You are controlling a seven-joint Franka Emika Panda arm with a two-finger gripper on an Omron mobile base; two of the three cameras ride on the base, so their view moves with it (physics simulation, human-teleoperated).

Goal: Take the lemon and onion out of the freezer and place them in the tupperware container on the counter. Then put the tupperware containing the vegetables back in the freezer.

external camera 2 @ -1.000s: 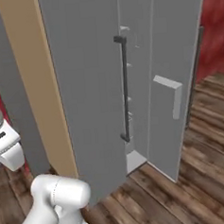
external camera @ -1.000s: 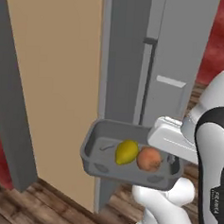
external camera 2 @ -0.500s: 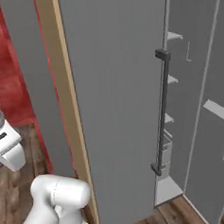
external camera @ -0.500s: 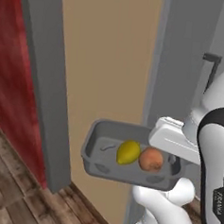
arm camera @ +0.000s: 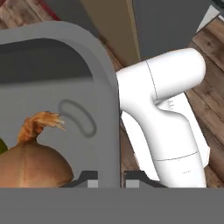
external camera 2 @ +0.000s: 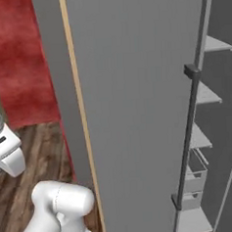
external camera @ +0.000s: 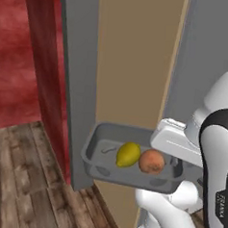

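Observation:
My gripper is shut on the wall of the tupperware container, one dark fingertip on each side of the rim. The left base view has the dark grey tupperware container held level in the air at its right end by the gripper. Inside it lie the yellow lemon and, touching it on the right, the orange-red onion. The onion fills the lower left of the hand view. The freezer stands ahead, its door with the dark bar handle swung open and light shelves inside. The counter is out of view.
A tan wooden panel and a grey upright panel stand right behind the held container. A red wall lies to the left. Brown plank floor spreads below.
The whole picture has shifted, so the camera has moved: the freezer's handle and shelves slid to the right of both views. The container with lemon and onion stays the same in my gripper.

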